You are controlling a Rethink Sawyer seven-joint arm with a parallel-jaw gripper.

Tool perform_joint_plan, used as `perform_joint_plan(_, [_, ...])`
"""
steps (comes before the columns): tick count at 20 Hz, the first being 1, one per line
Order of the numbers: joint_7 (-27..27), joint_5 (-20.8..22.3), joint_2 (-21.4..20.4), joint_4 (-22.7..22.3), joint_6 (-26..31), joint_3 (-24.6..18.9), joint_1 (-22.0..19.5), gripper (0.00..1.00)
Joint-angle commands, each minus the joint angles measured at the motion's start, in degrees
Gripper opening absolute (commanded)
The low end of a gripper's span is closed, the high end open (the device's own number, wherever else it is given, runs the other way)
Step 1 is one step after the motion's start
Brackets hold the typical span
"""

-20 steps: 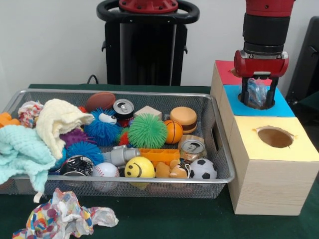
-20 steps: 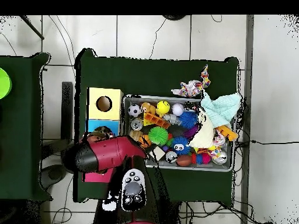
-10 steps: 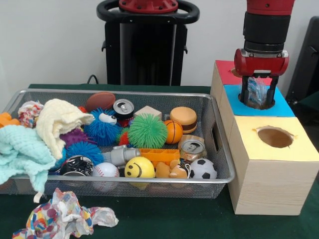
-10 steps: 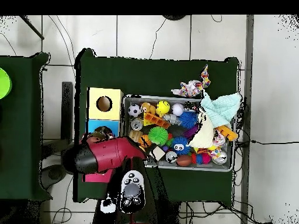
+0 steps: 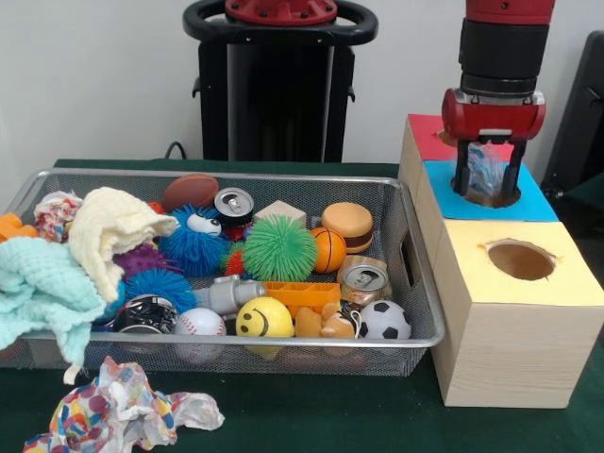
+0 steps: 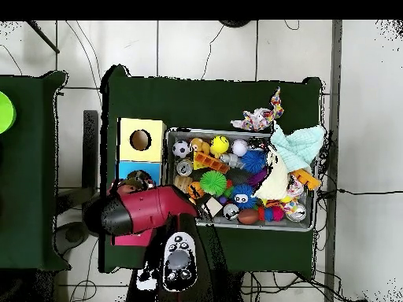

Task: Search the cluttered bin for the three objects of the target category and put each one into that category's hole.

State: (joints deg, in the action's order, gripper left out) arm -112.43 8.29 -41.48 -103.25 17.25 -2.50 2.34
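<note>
My gripper (image 5: pixel 486 184) hangs over the round hole of the blue-topped box (image 5: pixel 533 203), shut on a clear, wrinkly plastic piece (image 5: pixel 486 166) with a faint blue tint. The piece's lower end is about level with that hole's rim. The red-topped box (image 5: pixel 427 138) stands just behind; its hole is hidden by the gripper. The wire mesh bin (image 5: pixel 236 176) sits to the left, full of toys; no other clear plastic piece shows in it. In the overhead view the red arm (image 6: pixel 146 211) covers the gripper and the red box; the bin (image 6: pixel 240 227) lies to its right.
The yellow-topped box (image 5: pixel 557 283) with its open hole (image 5: pixel 520 260) stands nearest the camera. The bin holds silver cans (image 5: pixel 363 281), balls, spiky toys and cloths (image 5: pixel 42 288). A wad of dotted paper (image 5: pixel 118 411) lies in front of the bin. The black pedestal (image 5: pixel 274 85) stands behind.
The gripper has risen a little with the plastic piece, lifting it up out of the blue-topped box's hole. Nothing in the bin has moved.
</note>
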Motion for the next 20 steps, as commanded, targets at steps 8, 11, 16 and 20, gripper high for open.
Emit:
perform_joint_plan(8, [-3.2,-2.3,-5.8,-2.7,11.7,-2.6,-4.3,1.00])
perform_joint_plan(11, [-3.3,-2.3,-6.9,-3.8,11.7,-2.9,-4.5,1.00])
perform_joint_plan(16, [-3.7,-1.9,-6.8,-4.4,10.9,-3.2,-4.6,1.00])
perform_joint_plan(20, [-4.3,-1.8,-7.2,-5.5,10.1,-3.2,-4.3,1.00])
